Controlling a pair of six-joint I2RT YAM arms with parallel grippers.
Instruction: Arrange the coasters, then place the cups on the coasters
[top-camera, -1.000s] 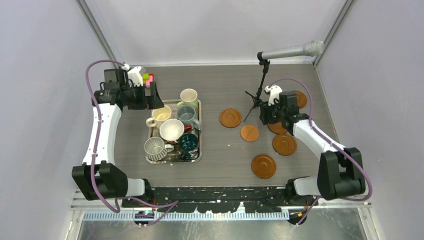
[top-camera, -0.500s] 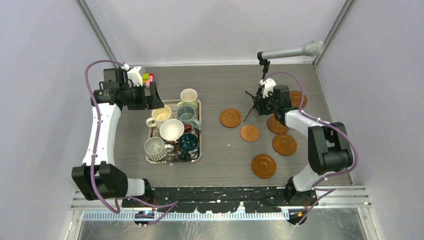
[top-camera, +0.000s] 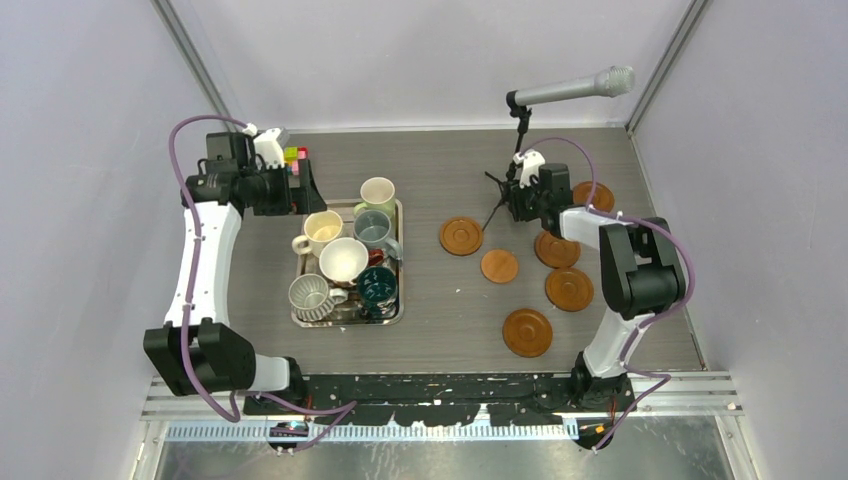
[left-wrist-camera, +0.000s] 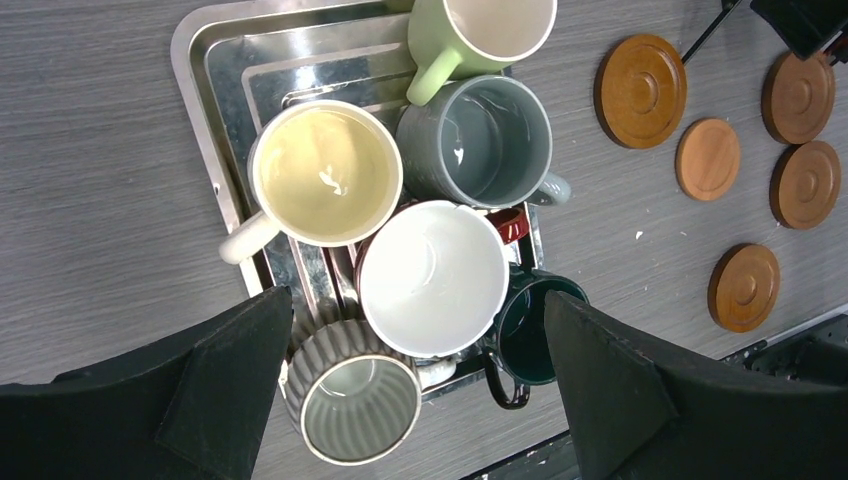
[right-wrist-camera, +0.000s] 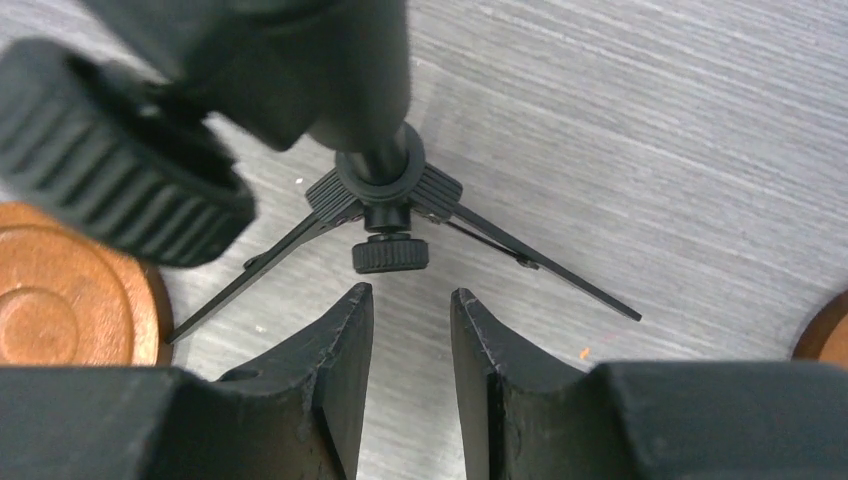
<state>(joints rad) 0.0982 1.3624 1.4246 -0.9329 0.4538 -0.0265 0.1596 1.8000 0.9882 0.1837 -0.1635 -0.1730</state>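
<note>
Several round brown coasters lie scattered on the right of the table, among them one, a smaller one and one nearest the front. Several cups crowd the steel tray: cream, pale green, grey-blue, white-inside, ribbed, teal. My left gripper hangs wide open above the cups, touching none. My right gripper is low at the microphone stand's tripod, jaws narrowly apart with nothing between them. A coaster lies to its left.
A microphone on its small tripod stand stands at the back right among the coasters, right in front of my right gripper. A coloured block toy sits at the back left behind my left gripper.
My right arm has swung back and left up to the microphone stand while its jaws narrowed. The microphone stand has shifted slightly left. The left arm has held still.
</note>
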